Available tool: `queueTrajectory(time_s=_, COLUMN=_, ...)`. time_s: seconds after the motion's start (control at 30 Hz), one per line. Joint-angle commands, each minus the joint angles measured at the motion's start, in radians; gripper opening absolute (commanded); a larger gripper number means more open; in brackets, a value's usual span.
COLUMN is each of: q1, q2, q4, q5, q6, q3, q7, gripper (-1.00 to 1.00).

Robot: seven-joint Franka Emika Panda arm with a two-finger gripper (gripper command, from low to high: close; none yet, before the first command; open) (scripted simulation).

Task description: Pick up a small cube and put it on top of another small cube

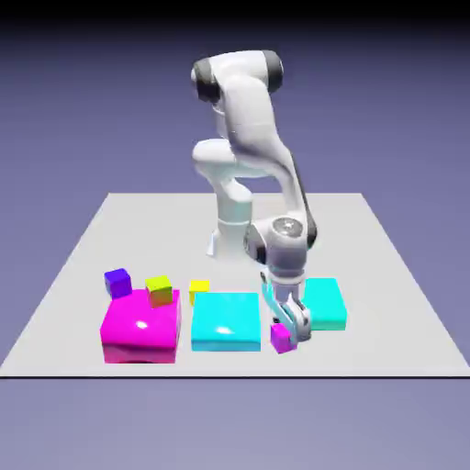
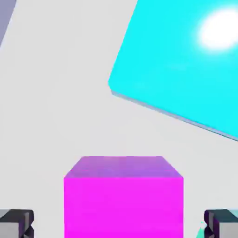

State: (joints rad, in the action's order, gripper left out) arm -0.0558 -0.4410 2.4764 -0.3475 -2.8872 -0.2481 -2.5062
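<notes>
A white Franka arm bends down over a grey table, its gripper lowered around the small magenta-purple cube, which sits on the table just off the near corner of the middle cyan block.

Only the exterior view takes in the whole layout: three flat blocks, one big magenta block and two cyan, the second cyan block lying partly behind the gripper. It also shows four small cubes: the magenta-purple one, a blue-violet cube, an olive-yellow cube on the magenta block's far edge, and a yellow cube.

Only the hand view shows the grip: the magenta-purple cube fills the space between two grey fingertips standing spread, clear of its sides, with one cyan block beyond.
</notes>
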Motion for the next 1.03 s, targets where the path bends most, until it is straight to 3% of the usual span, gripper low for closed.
queueTrajectory(time_s=0.0, q1=0.000, q2=0.000, q4=0.000, q5=0.000, q6=0.000, q3=0.000, q7=0.000, gripper=-1.00)
queueTrajectory(time_s=0.2, q1=-0.156, q2=0.216, q4=0.047, q5=0.161, q6=0.168, q3=-0.171, q7=0.130, gripper=-1.00)
queueTrajectory(time_s=0.67, q1=-0.660, q2=0.658, q4=0.037, q5=0.449, q6=0.594, q3=-0.030, q7=0.708, gripper=-1.00)
queueTrajectory(time_s=0.87, q1=-0.659, q2=0.510, q4=0.099, q5=0.409, q6=0.389, q3=-0.036, q7=0.677, gripper=-1.00)
queueTrajectory(time_s=0.9, q1=-0.659, q2=0.510, q4=0.099, q5=0.409, q6=0.389, q3=-0.036, q7=0.677, gripper=1.00)
queueTrajectory(time_s=1.0, q1=-0.659, q2=0.573, q4=0.073, q5=0.426, q6=0.475, q3=-0.033, q7=0.690, gripper=1.00)
